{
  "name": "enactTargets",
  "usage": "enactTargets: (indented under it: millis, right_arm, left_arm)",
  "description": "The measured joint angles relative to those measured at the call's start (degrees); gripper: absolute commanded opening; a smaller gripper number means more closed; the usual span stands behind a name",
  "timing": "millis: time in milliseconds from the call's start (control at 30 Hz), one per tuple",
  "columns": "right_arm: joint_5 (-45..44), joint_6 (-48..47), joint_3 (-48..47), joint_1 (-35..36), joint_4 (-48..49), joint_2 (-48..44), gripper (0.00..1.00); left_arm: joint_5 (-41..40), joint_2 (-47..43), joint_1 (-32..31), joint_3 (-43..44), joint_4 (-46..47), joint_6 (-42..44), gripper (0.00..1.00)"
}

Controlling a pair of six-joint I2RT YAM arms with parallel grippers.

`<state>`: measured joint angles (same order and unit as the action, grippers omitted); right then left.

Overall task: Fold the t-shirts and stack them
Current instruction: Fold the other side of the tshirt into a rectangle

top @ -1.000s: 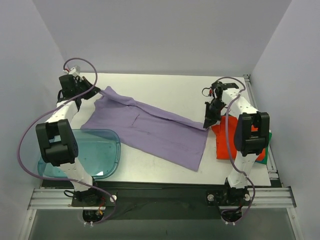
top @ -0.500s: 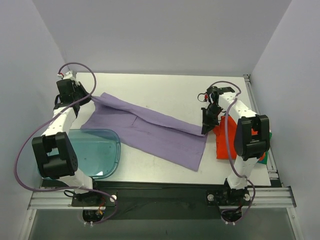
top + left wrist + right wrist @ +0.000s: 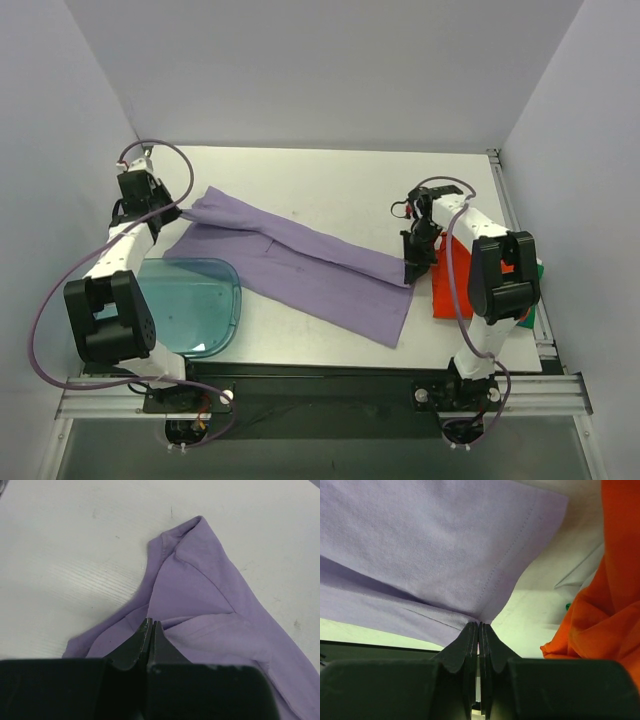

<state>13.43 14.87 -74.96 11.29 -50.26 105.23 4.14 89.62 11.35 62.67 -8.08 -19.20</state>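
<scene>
Just beside the blue tray, the lavender t-shirt lies on the desk, its far edge pinched by the left gripper and right gripper, both clamped tight. The lengthwise fold looks underway; next, that edge wants carrying over evenly.

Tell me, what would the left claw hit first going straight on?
The soft lavender-purple t-shirt: the left gripper is shut on its edge, with more of it ahead, then seemingly white tabletop.

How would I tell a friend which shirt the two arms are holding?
On the white table, look between the blue tray and the orange-red shirt. The lavender t-shirt lies spread diagonally across the middle, the only one pinched by the left tool and the right tool.
</scene>
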Motion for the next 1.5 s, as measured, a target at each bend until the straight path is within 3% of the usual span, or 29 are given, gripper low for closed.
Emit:
enactTargets:
  millis: [800, 867, 900, 1000, 1100, 1267, 1500]
  right_arm:
    - [-1.7, -0.8, 3.0, 4.2, -2.0, -2.0, 0.00]
    - [-1.6, -1.4, 3.0, 4.6, -2.5, -1.9, 0.14]
    - [-1.6, -1.7, 3.0, 4.7, -2.9, -1.9, 0.28]
    - [-1.6, -2.9, 3.0, 5.2, -4.0, -1.5, 0.46]
    - [-1.7, -3.3, 2.8, 5.4, -5.1, -1.5, 0.52]
    - [-2.6, -3.4, 0.2, 5.6, -6.6, -1.5, 0.53]
    - [-2.5, -4.5, -8.8, 5.6, -5.4, 3.9, 0.53]
  left_arm:
    - [-4.2, -4.5, 0.0, -4.0, -4.2, 0.2, 0.00]
    - [-4.7, -4.5, 0.0, -4.1, -4.8, 0.1, 0.16]
    - [-5.0, -4.5, 0.0, -4.1, -5.0, 0.1, 0.22]
    - [-6.7, -4.5, 0.0, -4.0, -5.7, -0.5, 0.34]
    - [-7.9, -4.7, 0.0, -3.9, -6.9, -1.0, 0.37]
    - [-8.7, -5.5, -0.7, -1.6, -8.0, -1.6, 0.37]
    - [-7.5, 0.8, -7.6, 7.5, -5.8, -3.2, 0.38]
